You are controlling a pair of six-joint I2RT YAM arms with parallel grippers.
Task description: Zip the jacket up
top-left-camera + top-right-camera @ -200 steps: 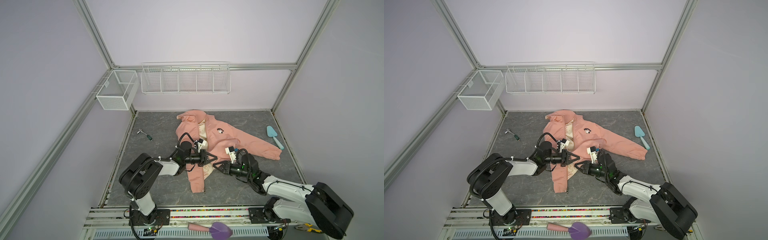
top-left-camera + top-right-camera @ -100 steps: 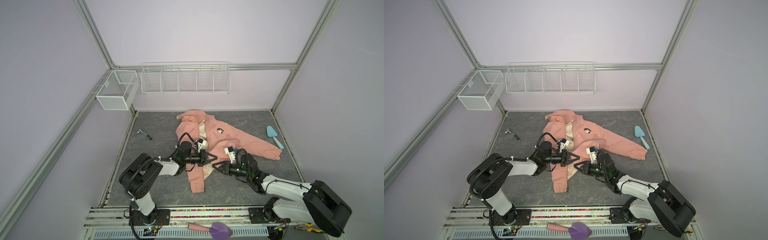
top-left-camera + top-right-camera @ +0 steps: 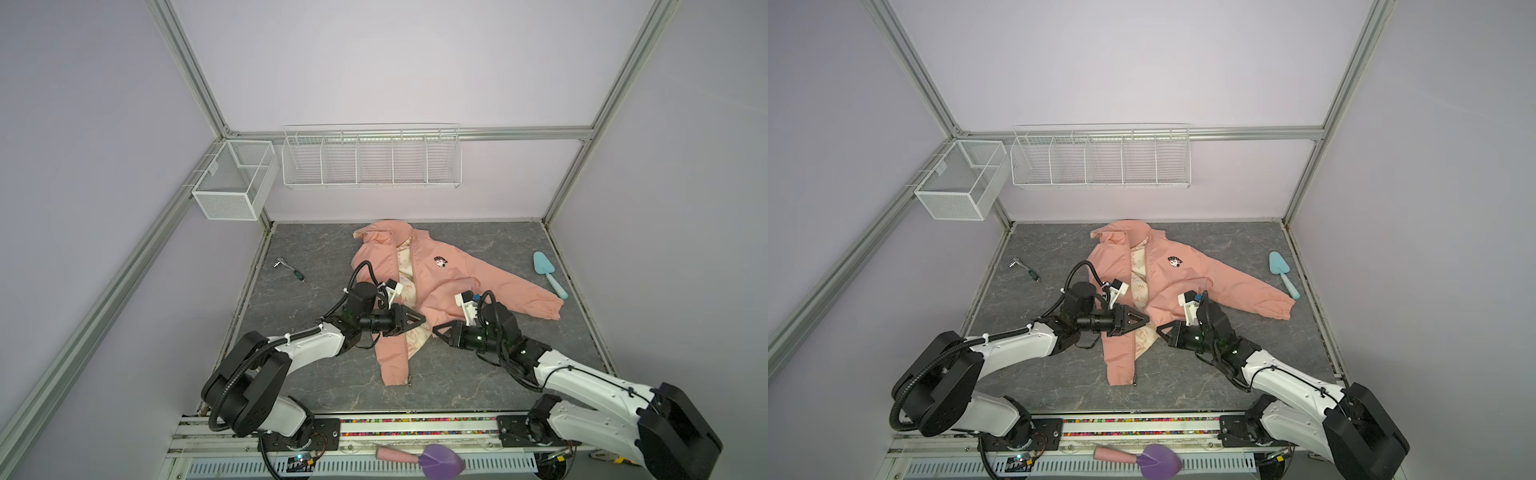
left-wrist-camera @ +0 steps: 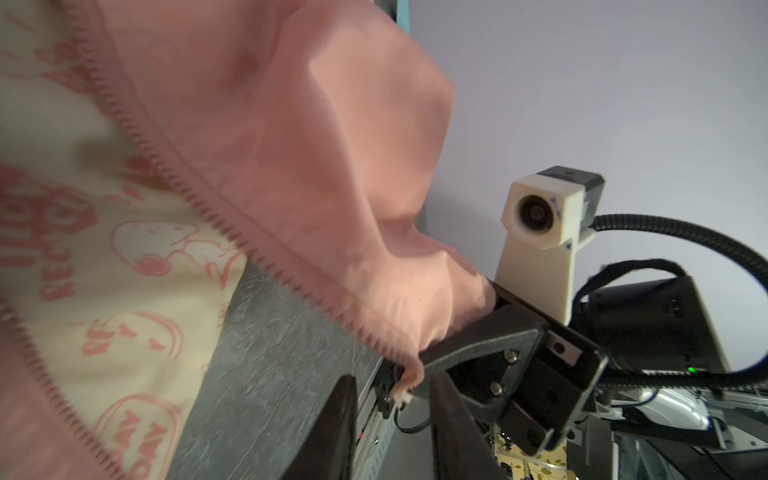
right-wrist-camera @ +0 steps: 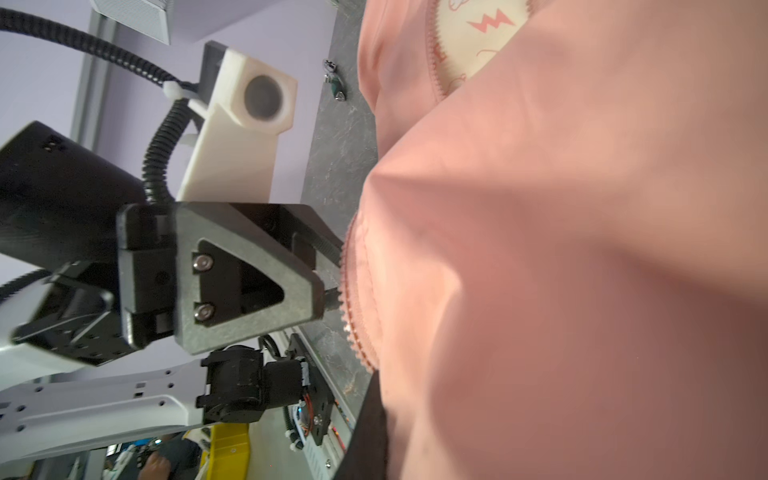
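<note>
A salmon-pink jacket [image 3: 453, 286] lies unzipped on the grey tabletop [image 3: 316, 249], with its cream lining showing. It spreads beyond and between the two claws. The right claw [image 3: 435, 329] is clamped on the bottom corner of one front panel and holds it raised. The zip teeth [image 4: 232, 208] run down to a pale tip just past its grip. The left claw [image 3: 423, 319] faces that corner, its fingers [image 4: 336, 428] parted a little with nothing between them. What looks like the slider [image 3: 409, 379] sits at the other panel's hem, nearer the robot's base than either claw. To do this step well, I'd say the left claw should hold that hem taut beside the slider, so the tip enters straight.
</note>
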